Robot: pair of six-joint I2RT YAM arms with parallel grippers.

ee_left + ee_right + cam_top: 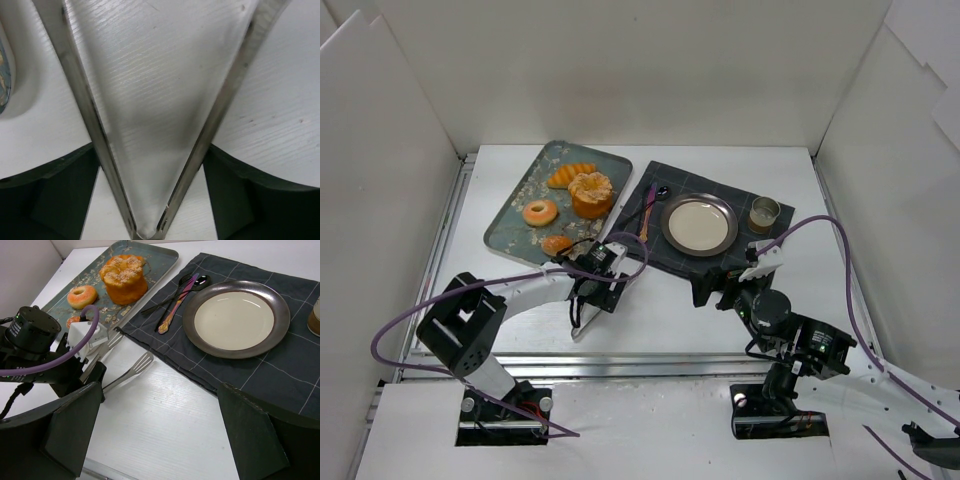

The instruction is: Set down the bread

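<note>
**White table (670, 310), bread (557, 244) on the tray (510, 215)**

Walled in by white panels, the table carries the tray at far left; the bread lies at its near edge, just beside the ring donut (540, 212); the left gripper (152, 150) clasps metal tongs (131, 371), their arms splayed over the table near the tray; the right gripper (160, 435) hangs with jaws wide, holding nothing, by the dark placemat (240, 365).
</note>
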